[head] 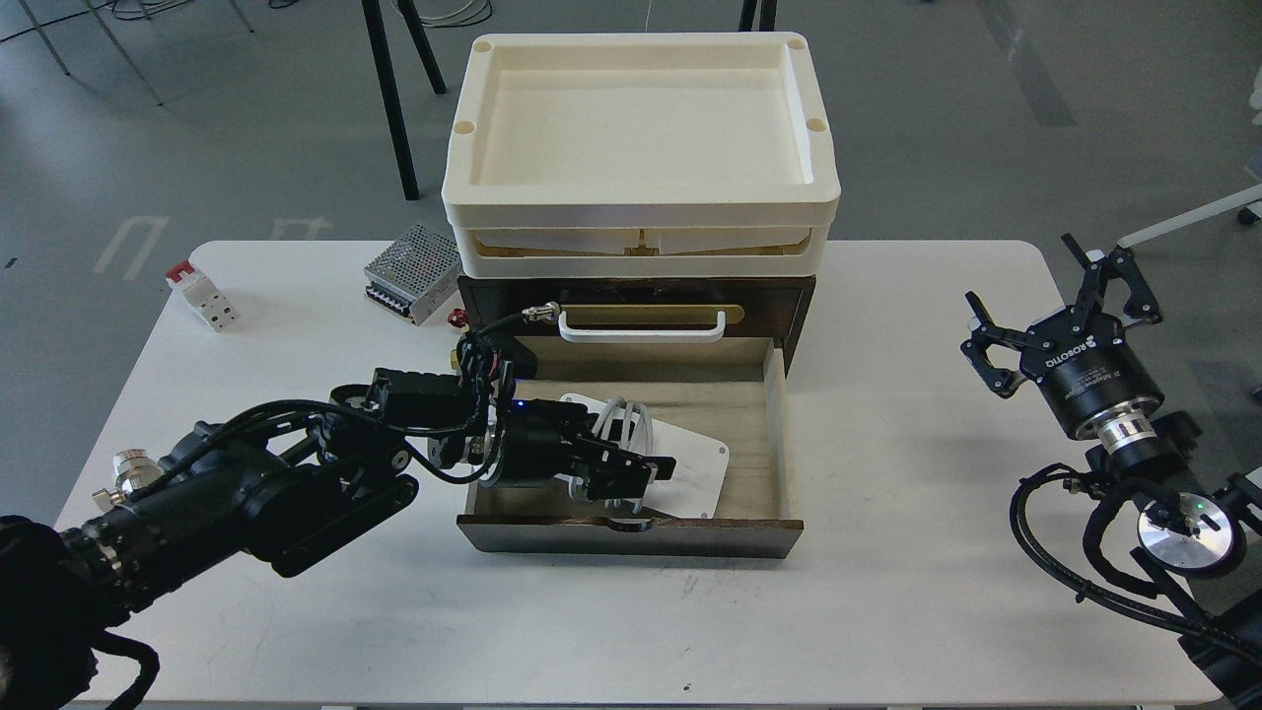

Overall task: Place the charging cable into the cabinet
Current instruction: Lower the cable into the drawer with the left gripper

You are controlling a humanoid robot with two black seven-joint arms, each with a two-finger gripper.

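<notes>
The cabinet is a small dark-brown chest at mid table, with its lower drawer pulled out toward me. The charging cable, white cord looped around a flat white card, lies low inside the drawer, tilted, its right end on the drawer floor. My left gripper reaches into the drawer from the left and is shut on the card's left part at the cord loops. My right gripper is open and empty, held above the table's right edge, far from the cabinet.
Two stacked cream trays sit on top of the cabinet. A perforated metal power-supply box lies left of the cabinet. A white block with a red cap stands at the far left. A small metal part lies by the left edge.
</notes>
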